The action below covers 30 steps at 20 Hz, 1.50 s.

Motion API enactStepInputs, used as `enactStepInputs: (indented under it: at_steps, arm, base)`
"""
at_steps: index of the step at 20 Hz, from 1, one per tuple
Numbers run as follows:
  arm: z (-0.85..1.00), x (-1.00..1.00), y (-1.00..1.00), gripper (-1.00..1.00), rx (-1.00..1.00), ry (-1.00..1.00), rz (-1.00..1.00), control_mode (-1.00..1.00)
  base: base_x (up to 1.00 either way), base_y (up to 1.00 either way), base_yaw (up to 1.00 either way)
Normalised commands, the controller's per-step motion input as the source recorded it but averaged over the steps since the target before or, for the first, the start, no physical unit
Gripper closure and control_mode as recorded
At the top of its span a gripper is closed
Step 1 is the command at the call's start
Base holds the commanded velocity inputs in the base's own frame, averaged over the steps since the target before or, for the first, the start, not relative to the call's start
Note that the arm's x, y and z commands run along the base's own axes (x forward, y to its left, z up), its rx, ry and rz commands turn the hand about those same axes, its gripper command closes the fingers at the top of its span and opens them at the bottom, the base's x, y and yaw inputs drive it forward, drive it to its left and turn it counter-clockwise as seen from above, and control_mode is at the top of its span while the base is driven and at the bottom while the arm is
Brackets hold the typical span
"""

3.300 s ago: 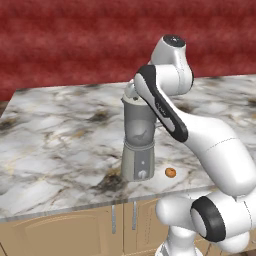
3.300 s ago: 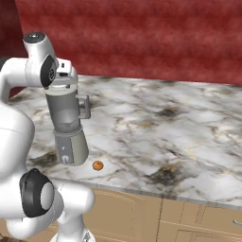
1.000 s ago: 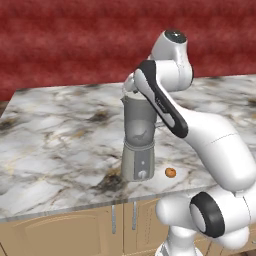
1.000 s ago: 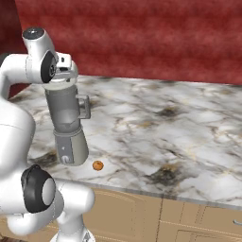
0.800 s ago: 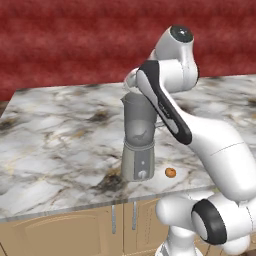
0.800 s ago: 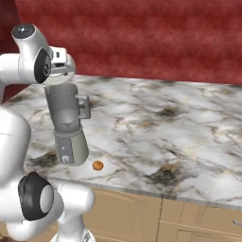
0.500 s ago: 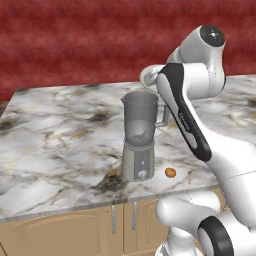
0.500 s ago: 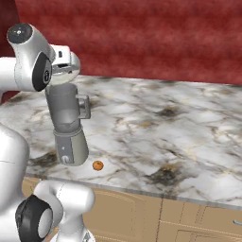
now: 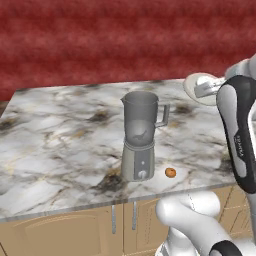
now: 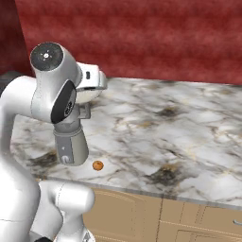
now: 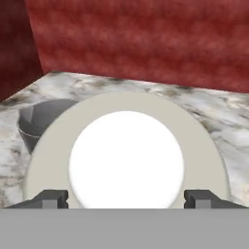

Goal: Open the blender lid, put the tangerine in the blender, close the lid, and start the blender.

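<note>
Counter (image 9: 60, 145): marble-patterned top, white-grey with brown and dark veining; spans most of the left base view from left edge to right, and runs diagonally across the middle of the right base view (image 10: 189, 137). Darker blotches of veining at several spots on the surface.

Back wall (image 9: 100, 40): deep red, mottled texture, fills the upper part of both base views; in the hand view it covers the top of the frame (image 11: 146, 39).

Cabinet fronts (image 9: 60, 232): light tan wood, along the bottom left of the left base view, below the counter edge. Two slim vertical metal handles (image 9: 114, 218) sit side by side near bottom centre. In the right base view the cabinets (image 10: 189, 220) occupy the lower right.
</note>
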Motion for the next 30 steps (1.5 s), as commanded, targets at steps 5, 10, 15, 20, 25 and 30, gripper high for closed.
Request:
enactStepInputs:
  at_steps: [5, 10, 15, 20, 25, 30]
  arm:
    - [-0.29, -0.24, -1.0, 1.0, 0.1, 0.09, -0.05, -1.0]
    - [-0.81, 0.0, -0.98, 1.0, 0.02, 0.18, -0.04, -1.0]
    - [-0.93, 0.2, -0.78, 1.0, 0.0, 0.23, -0.03, -1.0]
    - [-0.82, 0.42, -0.39, 1.0, -0.03, 0.16, -0.05, -1.0]
    - [-0.68, 0.5, -0.05, 1.0, -0.09, 0.1, -0.08, -1.0]
    - [-0.62, 0.45, -0.01, 1.0, -0.05, 0.05, -0.03, -1.0]
  base:
    - [0.0, 0.0, 0.0]
    - [0.0, 0.0, 0.0]
    - [0.0, 0.0, 0.0]
    - [0.0, 0.0, 0.0]
    - [0.0, 0.0, 0.0]
    - [0.0, 0.0, 0.0]
